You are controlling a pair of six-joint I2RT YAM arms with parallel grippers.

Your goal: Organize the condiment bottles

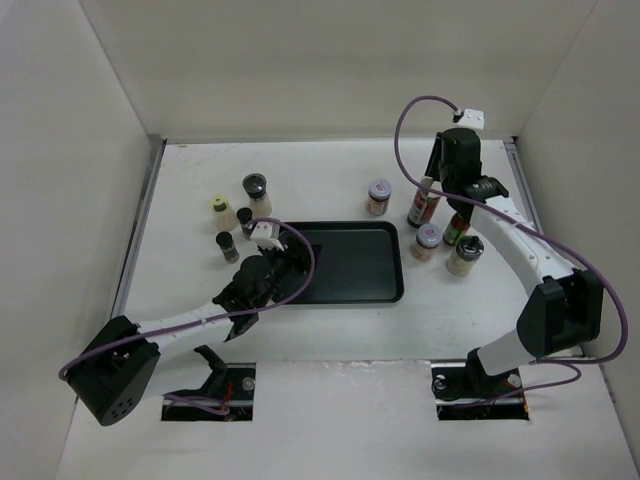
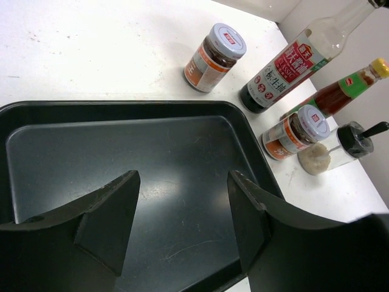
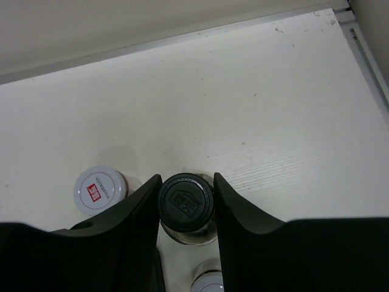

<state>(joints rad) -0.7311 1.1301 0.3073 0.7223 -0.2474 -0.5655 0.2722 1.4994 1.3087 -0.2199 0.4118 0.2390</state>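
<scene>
My right gripper [image 1: 436, 186] [image 3: 187, 178] is closed round the black cap [image 3: 186, 202] of the tall clear bottle [image 1: 424, 206], which stands on the table at the back right. Beside it stand a silver-lidded jar [image 1: 379, 196] [image 3: 100, 190], the red yellow-capped sauce bottle [image 1: 456, 229], another silver-lidded jar [image 1: 427, 240] and a black-lidded jar [image 1: 465, 254]. My left gripper [image 1: 288, 263] [image 2: 183, 174] is open and empty, low over the left part of the black tray [image 1: 350, 262] [image 2: 121, 152]. The left wrist view shows the tall bottle [image 2: 292, 67] and the sauce bottle [image 2: 340, 91].
Left of the tray stand a yellow-lidded jar [image 1: 219, 208], a dark-lidded jar [image 1: 256, 190], a small dark jar [image 1: 227, 246] and another [image 1: 246, 221] partly hidden by my left wrist. White walls enclose the table on three sides.
</scene>
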